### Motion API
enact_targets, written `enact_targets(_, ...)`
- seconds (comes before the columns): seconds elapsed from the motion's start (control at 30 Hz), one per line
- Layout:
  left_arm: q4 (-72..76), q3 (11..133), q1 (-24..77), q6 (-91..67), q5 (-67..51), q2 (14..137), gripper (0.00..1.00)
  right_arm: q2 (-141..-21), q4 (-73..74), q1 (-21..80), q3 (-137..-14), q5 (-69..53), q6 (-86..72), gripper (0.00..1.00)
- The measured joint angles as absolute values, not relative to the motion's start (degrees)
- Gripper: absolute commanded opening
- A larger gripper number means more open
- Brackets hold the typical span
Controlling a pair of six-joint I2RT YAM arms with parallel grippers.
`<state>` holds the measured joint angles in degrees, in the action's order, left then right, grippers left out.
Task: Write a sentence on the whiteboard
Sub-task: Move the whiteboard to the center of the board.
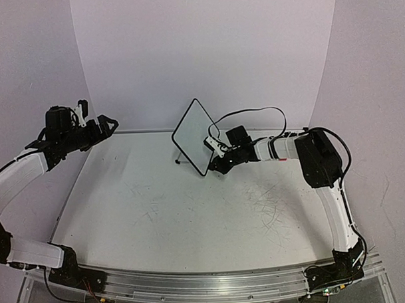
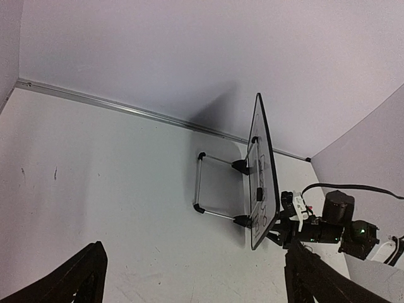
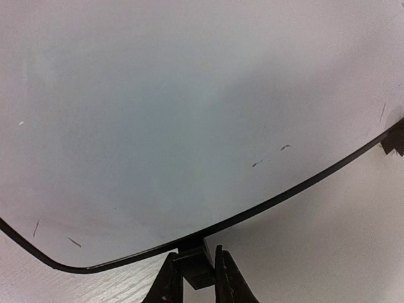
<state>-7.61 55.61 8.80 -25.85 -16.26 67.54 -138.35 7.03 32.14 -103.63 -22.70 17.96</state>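
Observation:
The whiteboard stands tilted on its wire stand at the back middle of the table. Its face looks blank from above. In the left wrist view it shows edge-on, with dark marks I cannot read. The red sentence is not made out in any view. My right gripper is at the board's lower corner. In the right wrist view the gripper is closed around a small black block on the board's frame. My left gripper is open and empty, high at the far left.
The board's wire stand reaches out behind it. The back wall's base rail runs close by. A black cable loops above my right wrist. Scuff marks cover the tabletop.

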Motion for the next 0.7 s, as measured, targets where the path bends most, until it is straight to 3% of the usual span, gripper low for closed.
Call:
enact_targets(0.4, -7.6, 55.9, 8.8, -27.4, -16.4, 72.4, 0.99, -122.6, -5.1, 39.8, -76.8, -8.9, -2.0, 0.09)
enact_targets(0.7, -7.5, 56.1, 9.2, -29.0, -16.5, 75.4, 1.00, -119.8, -5.0, 50.3, -71.9, 6.9, -20.7, 0.08)
